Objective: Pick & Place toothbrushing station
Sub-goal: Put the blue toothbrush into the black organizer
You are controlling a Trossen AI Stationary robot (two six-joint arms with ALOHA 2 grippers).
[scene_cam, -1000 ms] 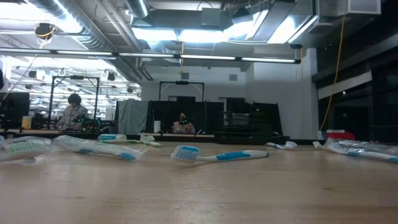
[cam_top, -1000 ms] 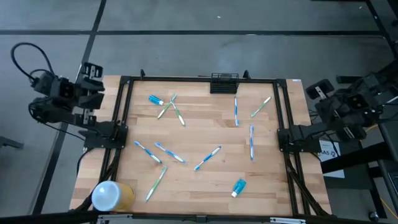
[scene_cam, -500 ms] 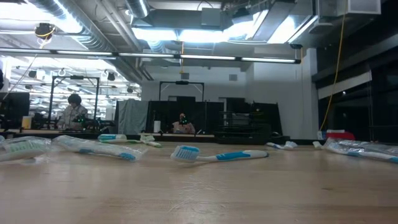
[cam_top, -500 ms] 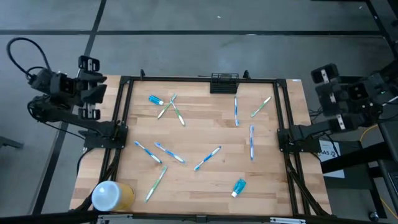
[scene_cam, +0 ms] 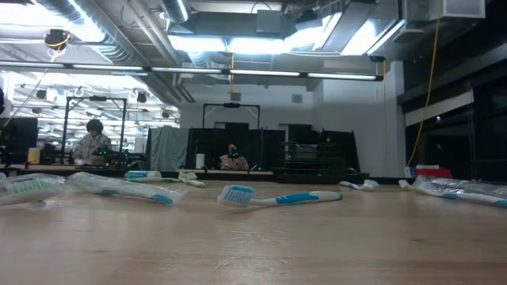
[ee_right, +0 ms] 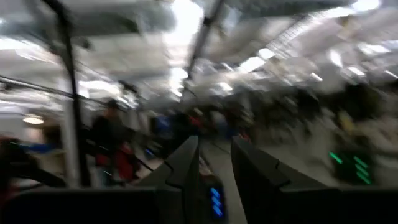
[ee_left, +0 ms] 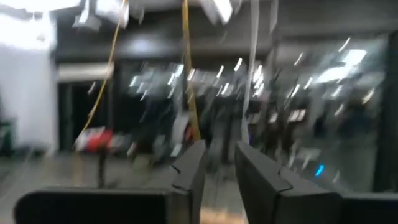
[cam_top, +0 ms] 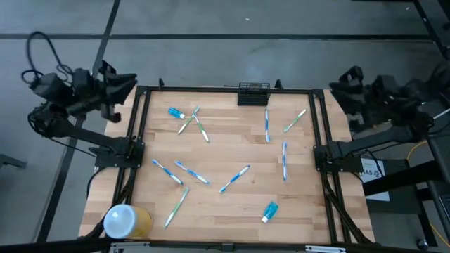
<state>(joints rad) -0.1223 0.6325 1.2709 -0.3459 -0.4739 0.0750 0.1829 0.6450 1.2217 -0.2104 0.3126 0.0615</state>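
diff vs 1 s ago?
Both arms swung toward the table's far corners: left hand now points at the left one, right hand at the right. Nothing taken or released. Station, toothbrushes and yellow cylinder unmoved.

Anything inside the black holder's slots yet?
No brush visibly sticks out of the holder at the table's far edge in the high view, but the slot interiors are too small to make out. The toothbrushes lie loose on the table.
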